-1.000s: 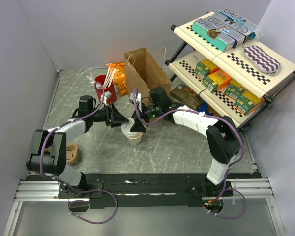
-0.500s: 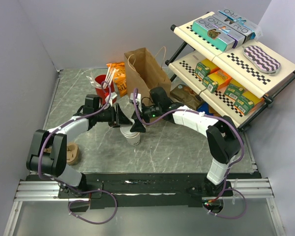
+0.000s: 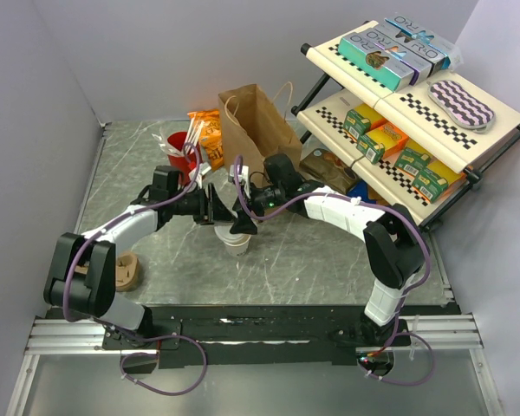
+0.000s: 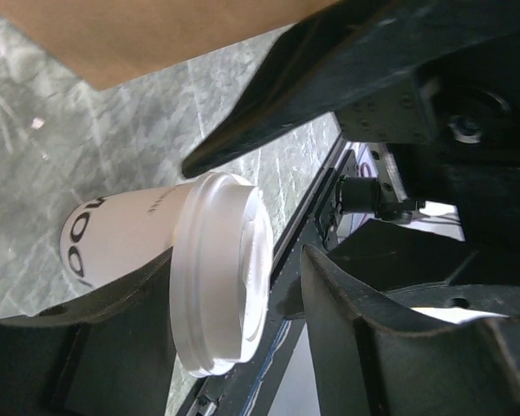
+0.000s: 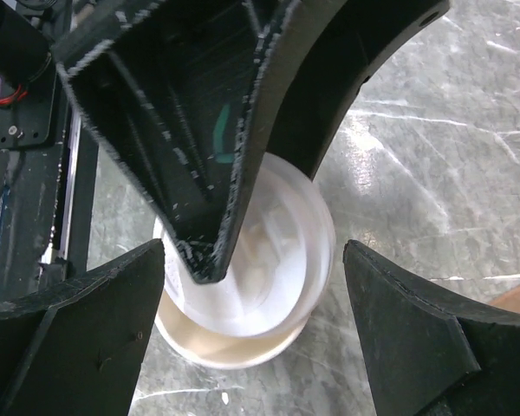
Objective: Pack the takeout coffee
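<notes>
The takeout coffee [image 3: 236, 242] stands upright on the grey marbled table [image 3: 321, 260]. It is a small white paper cup with dark lettering on its side, capped by a white domed lid [image 4: 221, 273]. The left gripper [image 3: 218, 214] is spread around it from the side, with one finger [image 4: 113, 338] lying along the cup wall and the other clear of the lid. The right gripper [image 5: 251, 251] hangs directly above, spread wide, both fingers apart from the cup. Beyond both claws stands the brown paper bag [image 3: 258, 121].

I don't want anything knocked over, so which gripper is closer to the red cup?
Left. The left gripper is just in front and to the right of the red cup. The right gripper is farther right, over the coffee.
</notes>
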You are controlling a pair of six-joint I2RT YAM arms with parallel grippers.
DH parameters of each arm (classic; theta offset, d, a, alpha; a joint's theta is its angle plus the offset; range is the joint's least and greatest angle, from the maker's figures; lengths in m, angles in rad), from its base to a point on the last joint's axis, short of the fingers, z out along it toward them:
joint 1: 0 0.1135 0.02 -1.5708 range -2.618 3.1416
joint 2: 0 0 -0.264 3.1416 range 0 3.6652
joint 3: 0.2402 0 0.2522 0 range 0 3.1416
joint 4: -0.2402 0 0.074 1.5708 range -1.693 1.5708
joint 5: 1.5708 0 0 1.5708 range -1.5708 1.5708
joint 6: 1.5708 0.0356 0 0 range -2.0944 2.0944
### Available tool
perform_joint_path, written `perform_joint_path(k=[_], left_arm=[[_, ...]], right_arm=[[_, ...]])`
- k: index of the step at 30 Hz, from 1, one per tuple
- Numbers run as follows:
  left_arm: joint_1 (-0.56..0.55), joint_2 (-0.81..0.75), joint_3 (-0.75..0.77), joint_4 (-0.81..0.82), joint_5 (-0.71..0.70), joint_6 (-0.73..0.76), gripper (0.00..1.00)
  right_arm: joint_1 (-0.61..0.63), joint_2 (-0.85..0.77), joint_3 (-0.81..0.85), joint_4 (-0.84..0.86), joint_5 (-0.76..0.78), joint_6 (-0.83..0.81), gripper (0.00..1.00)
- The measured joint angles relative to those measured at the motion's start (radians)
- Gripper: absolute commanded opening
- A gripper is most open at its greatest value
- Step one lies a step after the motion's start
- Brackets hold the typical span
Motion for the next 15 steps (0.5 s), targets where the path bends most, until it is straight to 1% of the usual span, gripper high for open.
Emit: perform_joint_path(k=[9,15], left_arm=[[-0.028,-0.023,0.035,-0.018,-0.008,0.034,0.58],[-0.029,-0.023,0.068,-0.061,-0.052,0.084,0.57]], right_arm=[[0.005,0.0,0.0,-0.006,0.004,0.0,0.89],[0.006,0.0,0.0,-0.006,0.009,0.001,0.89]])
